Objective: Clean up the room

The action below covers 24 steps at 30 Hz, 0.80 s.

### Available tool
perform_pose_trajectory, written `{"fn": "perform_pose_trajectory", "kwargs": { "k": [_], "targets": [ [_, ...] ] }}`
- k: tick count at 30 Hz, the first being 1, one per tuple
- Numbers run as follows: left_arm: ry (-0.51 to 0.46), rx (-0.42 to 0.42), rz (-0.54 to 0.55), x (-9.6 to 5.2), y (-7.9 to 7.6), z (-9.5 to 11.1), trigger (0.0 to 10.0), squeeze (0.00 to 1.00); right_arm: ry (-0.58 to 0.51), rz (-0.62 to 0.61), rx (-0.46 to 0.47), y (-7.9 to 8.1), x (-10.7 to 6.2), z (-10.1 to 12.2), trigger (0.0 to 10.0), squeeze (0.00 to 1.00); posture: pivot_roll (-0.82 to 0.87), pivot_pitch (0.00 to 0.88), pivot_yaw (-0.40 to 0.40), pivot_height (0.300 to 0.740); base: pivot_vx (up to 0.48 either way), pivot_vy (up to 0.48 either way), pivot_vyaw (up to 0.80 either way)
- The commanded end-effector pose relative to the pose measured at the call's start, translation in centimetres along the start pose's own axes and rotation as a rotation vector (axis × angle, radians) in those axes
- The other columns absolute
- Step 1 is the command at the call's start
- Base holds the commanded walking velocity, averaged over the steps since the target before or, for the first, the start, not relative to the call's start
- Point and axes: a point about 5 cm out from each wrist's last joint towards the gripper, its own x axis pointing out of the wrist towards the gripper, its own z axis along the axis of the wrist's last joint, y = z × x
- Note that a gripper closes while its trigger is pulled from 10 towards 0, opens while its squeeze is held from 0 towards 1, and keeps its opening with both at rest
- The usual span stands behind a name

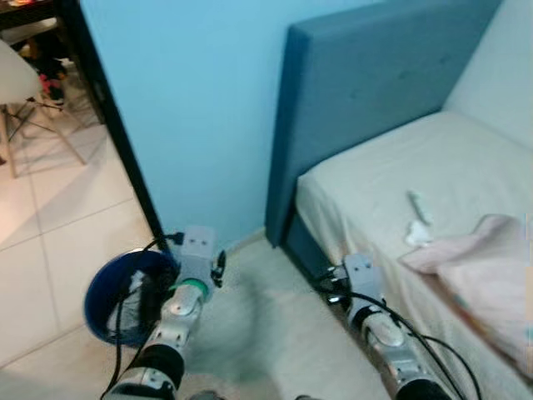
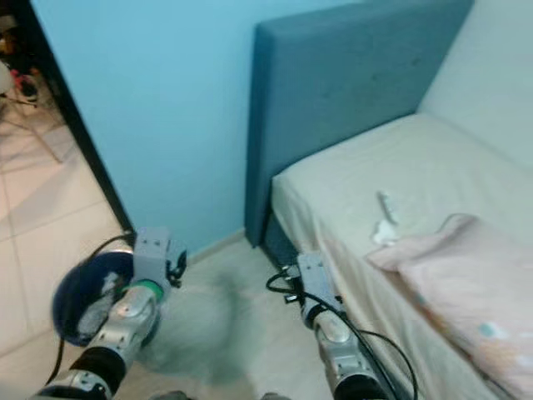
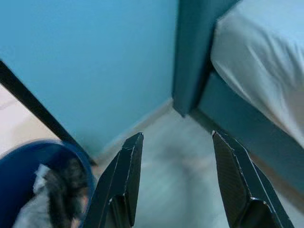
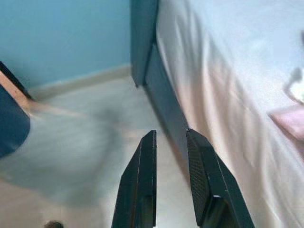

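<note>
1. A round blue plastic bin (image 1: pixel 104 287) stands on the pale floor (image 1: pixel 250 333) by the light blue wall (image 1: pixel 191 108), with grey and white rubbish inside it.
2. One blue upholstered headboard (image 1: pixel 358 100) ends the cream-sheeted bed (image 1: pixel 391 183).
3. On the bed lie one crumpled white tissue (image 1: pixel 419 227) and one pink cloth (image 1: pixel 479 258).
4. The left tool (image 3: pixel 173 156) gapes wide, empty, beside the bin.
5. The right tool (image 4: pixel 171 142) is narrowly parted, empty, near the bed's edge.
6. A white chair (image 1: pixel 21 92) stands beyond the doorway.
</note>
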Motion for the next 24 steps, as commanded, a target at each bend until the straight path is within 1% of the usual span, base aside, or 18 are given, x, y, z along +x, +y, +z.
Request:
{"fn": "perform_pose_trajectory", "kwargs": {
  "k": [1,12,14,15,16,24],
  "targets": [
    [0.031,0.002,0.002,-0.23,0.16,-0.71,10.0,0.00,0.022,-0.003,0.012,0.17,-0.28,-0.65,10.0,0.00,0.03,0.047,0.008,0.740,0.000,-0.480,0.00],
    [0.037,-0.006,-0.009,-0.07,-0.14,-0.55,10.0,0.00,0.019,-0.025,0.020,-0.27,-0.41,-0.69,10.0,0.00,0.02,0.062,0.015,0.740,0.000,-0.454,0.00],
    [0.044,-0.077,-0.010,0.00,-0.31,-0.49,10.0,0.00,0.020,-0.033,0.020,-0.56,-0.41,-0.66,10.0,0.00,0.02,0.068,0.015,0.740,0.000,0.000,0.00],
    [0.045,-0.095,-0.012,0.02,-0.34,-0.47,10.0,0.00,0.020,-0.035,0.020,-0.61,-0.41,-0.66,10.0,0.00,0.02,0.068,0.015,0.740,0.000,0.000,0.00],
    [0.050,-0.108,-0.019,0.06,-0.39,-0.45,10.0,0.00,0.019,-0.040,0.021,-0.67,-0.42,-0.64,10.0,0.00,0.02,0.068,0.015,0.740,0.000,0.480,0.00],
    [0.062,-0.104,-0.032,0.28,-0.27,-0.27,10.0,0.00,0.018,-0.048,0.028,-0.69,-0.38,-0.58,10.0,0.00,0.02,0.072,0.026,0.740,0.000,0.480,0.00]
  ]
}}
